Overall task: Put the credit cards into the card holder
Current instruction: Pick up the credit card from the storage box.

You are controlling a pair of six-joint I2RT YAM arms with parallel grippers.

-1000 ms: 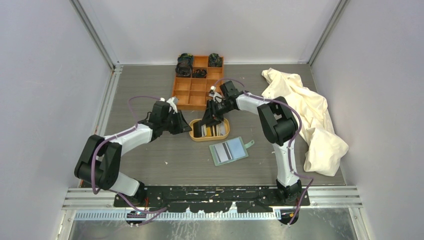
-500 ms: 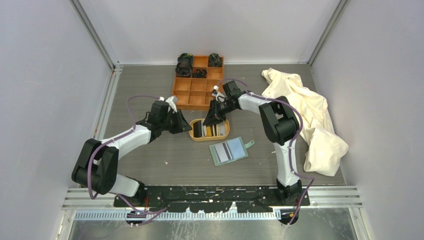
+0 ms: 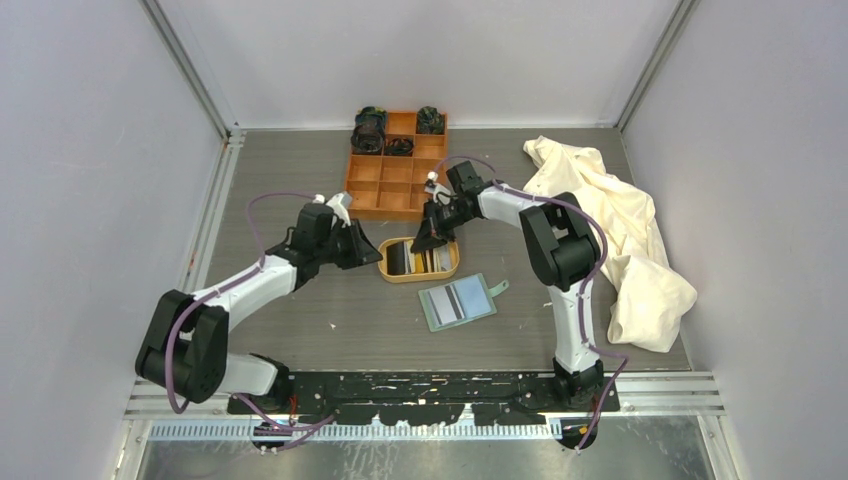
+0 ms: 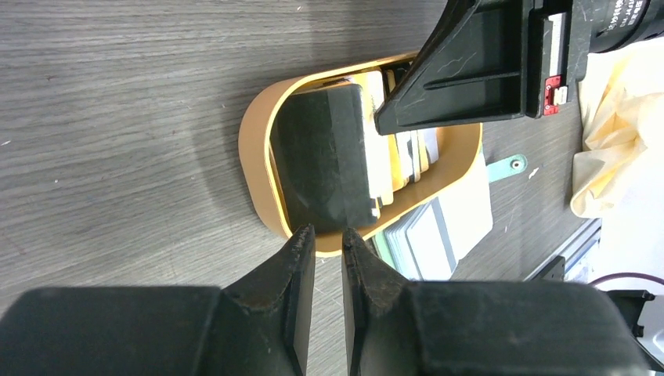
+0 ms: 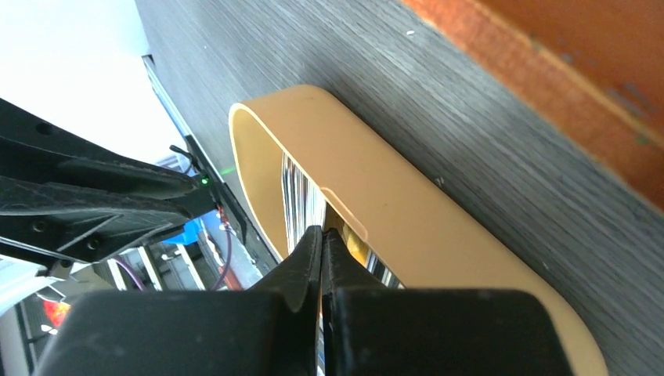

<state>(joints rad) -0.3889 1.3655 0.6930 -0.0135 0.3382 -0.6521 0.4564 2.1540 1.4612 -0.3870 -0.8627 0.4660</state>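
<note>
Grey table point(image 5: 509, 149) below, my right gripper point(image 5: 321, 235) is pressed together among the credit cards point(image 5: 300, 196) in the tan tray point(image 5: 391, 172); whether it pinches one, I cannot tell. I judge this the picking step. Next comes a clean lift toward the card holder point(image 3: 457, 302), which lies open in front of the gripper.

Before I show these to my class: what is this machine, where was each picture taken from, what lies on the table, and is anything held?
It is two robot arms bolted at a table's near edge, each ending in a two-finger gripper. One picture looks down from above; the other two come from cameras on the wrists. On the table lie an oval tan tray of cards, an open green card holder, an orange compartment box and a cream cloth. The right gripper is shut, its tips among the cards; whether it pinches one is unclear. The left gripper sits at the tray's rim, jaws slightly apart.
</note>
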